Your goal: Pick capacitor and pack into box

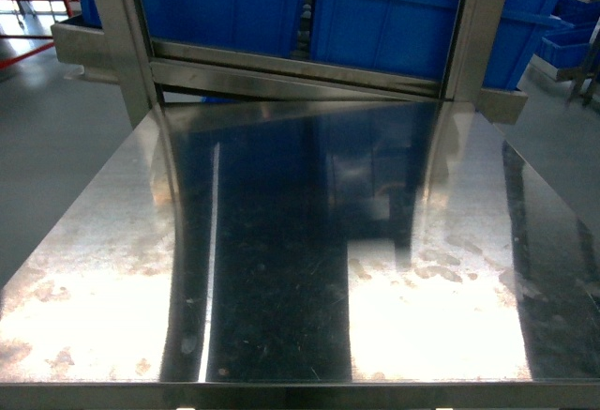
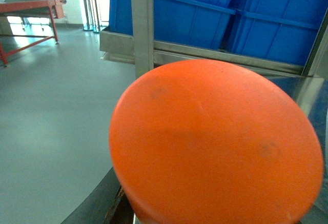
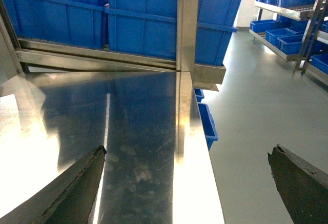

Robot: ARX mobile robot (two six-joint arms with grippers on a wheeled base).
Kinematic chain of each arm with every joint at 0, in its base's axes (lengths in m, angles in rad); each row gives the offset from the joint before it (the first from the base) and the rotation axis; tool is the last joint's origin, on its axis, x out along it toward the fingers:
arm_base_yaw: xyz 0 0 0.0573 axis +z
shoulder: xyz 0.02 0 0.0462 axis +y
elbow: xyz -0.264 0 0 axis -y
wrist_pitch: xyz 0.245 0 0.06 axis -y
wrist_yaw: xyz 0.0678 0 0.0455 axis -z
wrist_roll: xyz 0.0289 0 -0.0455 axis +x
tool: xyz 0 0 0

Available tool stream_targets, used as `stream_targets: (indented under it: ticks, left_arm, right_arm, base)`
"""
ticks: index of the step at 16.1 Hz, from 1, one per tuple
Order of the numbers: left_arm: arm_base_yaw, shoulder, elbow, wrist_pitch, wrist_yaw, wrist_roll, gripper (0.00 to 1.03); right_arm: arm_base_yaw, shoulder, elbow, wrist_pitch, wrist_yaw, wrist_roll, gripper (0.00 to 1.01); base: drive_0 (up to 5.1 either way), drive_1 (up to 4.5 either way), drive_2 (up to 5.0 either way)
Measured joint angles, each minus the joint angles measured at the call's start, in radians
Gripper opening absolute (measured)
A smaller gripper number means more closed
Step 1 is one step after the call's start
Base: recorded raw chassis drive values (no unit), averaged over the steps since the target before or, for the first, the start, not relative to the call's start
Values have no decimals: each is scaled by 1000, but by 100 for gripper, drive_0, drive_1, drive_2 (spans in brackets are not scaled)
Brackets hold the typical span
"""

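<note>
1. Head view: my steel bench (image 1: 281,269) fills most of the frame, polished, mirror-like, w/ smudges and bright glare patches at front left and front right. None of the three views shows the box; only the left wrist view shows a capacitor.
2. Behind the bench: steel frame uprights (image 1: 122,25) and a low rail, w/ blue bins (image 1: 375,7) stacked side by side just behind it.
3. Grey floor (image 1: 47,138) on both sides of the bench; red-framed table (image 2: 31,8) far off on the left, near a bright window.
4. Right wrist view: my right jaws (image 3: 189,183) stand wide apart, holding nothing; the dark worn fingers (image 3: 77,188) show at the bottom corners, one over the bench, the other past its right edge over the floor.
5. More blue bins on a rack (image 3: 292,19) at far right; a small blue bin (image 3: 207,124) sits low beside the bench's edge.
6. Left wrist view: the capacitor, a big orange rounded object (image 2: 215,147), blocks most of the lens; left jaws mostly hidden.
</note>
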Motion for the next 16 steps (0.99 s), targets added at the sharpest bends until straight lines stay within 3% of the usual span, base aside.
stream_targets:
  ticks: [16]
  left_arm:
    - [0, 0, 0, 3, 0, 0, 45]
  right_arm:
    - [0, 0, 0, 3, 0, 0, 98]
  base:
    - [0, 0, 0]
